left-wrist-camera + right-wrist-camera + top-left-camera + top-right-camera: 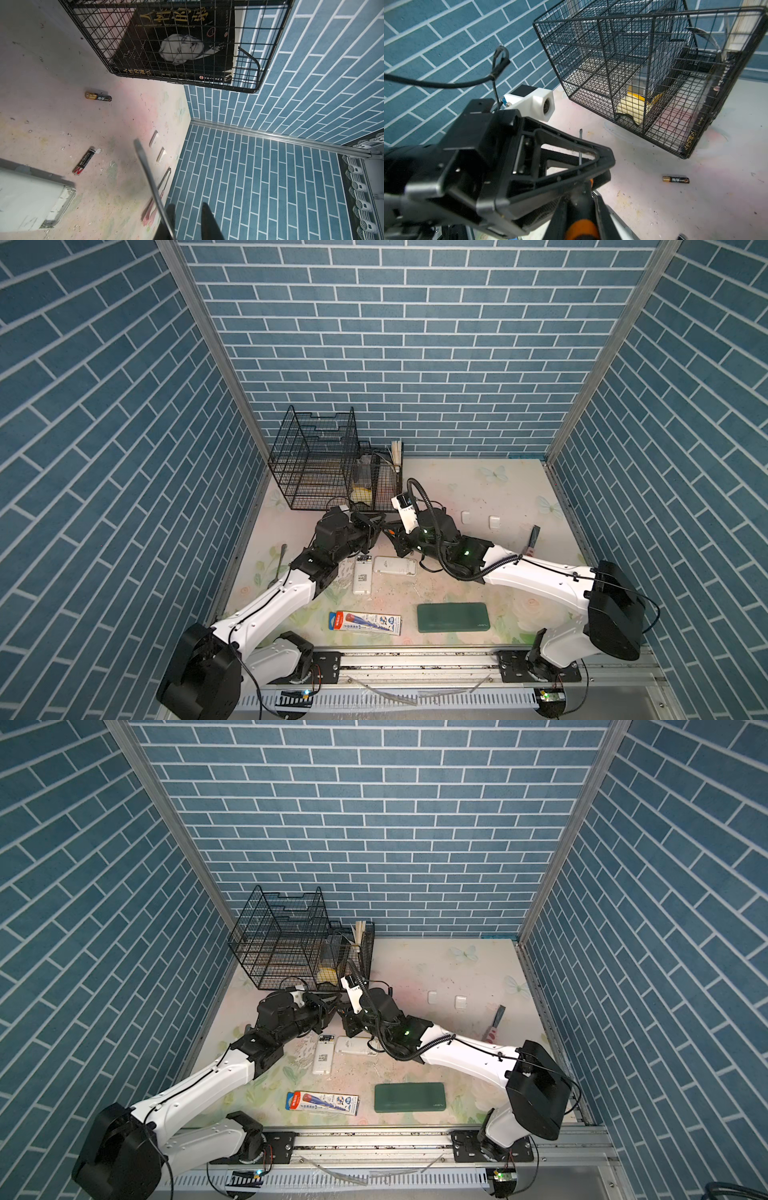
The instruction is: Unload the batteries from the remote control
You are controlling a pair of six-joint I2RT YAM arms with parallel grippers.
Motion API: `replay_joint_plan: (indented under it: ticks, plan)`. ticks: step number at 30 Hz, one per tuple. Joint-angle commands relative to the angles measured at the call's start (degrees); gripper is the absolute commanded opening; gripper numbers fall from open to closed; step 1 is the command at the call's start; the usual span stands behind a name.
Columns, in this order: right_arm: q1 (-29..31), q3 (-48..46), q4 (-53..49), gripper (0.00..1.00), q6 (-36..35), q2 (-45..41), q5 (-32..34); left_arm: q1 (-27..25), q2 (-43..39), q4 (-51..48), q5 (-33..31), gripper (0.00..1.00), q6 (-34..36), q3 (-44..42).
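Observation:
Two batteries lie loose on the table: a black one with a gold end (98, 97) (676, 180) and a black one with a red end (84, 161). The white remote control (361, 577) (323, 1057) lies near the table's middle, below both grippers, with a second white casing (395, 566) (31, 205) beside it. My right gripper (580, 199) (394, 533) is shut on the orange-and-black handle of a screwdriver (581, 228). Its metal shaft (149, 176) runs along my left gripper (187, 205) (376, 529), which is shut on the front of the handle.
A black wire rack (316, 464) holding a book (176, 41) stands at the back left. Toward the front lie a green case (453, 616) and a printed carton (365, 622). Two white tiles (465, 516) and a dark tool (532, 539) lie right; a spoon (278, 568) lies left.

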Motion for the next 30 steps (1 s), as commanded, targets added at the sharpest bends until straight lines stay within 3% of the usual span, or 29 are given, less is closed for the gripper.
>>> replay_joint_plan:
  ticks: [1,5,10,14,22,30]
  plan:
    - [0.4,2.2,1.2,0.0,-1.2,0.2,0.4,0.6,0.1,1.3,-0.5,0.0,1.2,-0.7]
    - [0.4,2.3,0.8,0.02,-0.1,-0.3,-0.6,0.9,-0.2,1.2,-1.2,0.0,1.3,-0.9]
    - [0.5,1.8,0.0,0.29,2.2,-1.7,-2.7,2.0,-0.4,2.4,-1.6,0.0,1.7,-1.2]
    - [0.5,1.0,-0.8,0.42,4.0,-3.0,-3.1,2.9,-0.4,3.6,-1.6,0.0,2.5,-1.0]
    - [-0.2,-2.1,-2.8,0.49,8.9,-8.1,-5.9,3.9,-0.8,4.9,-2.2,0.0,5.3,-1.6]
    - [-8.9,-2.7,-3.2,0.5,29.1,-10.6,-18.8,3.9,-2.7,4.9,-3.9,0.0,14.4,-0.8]
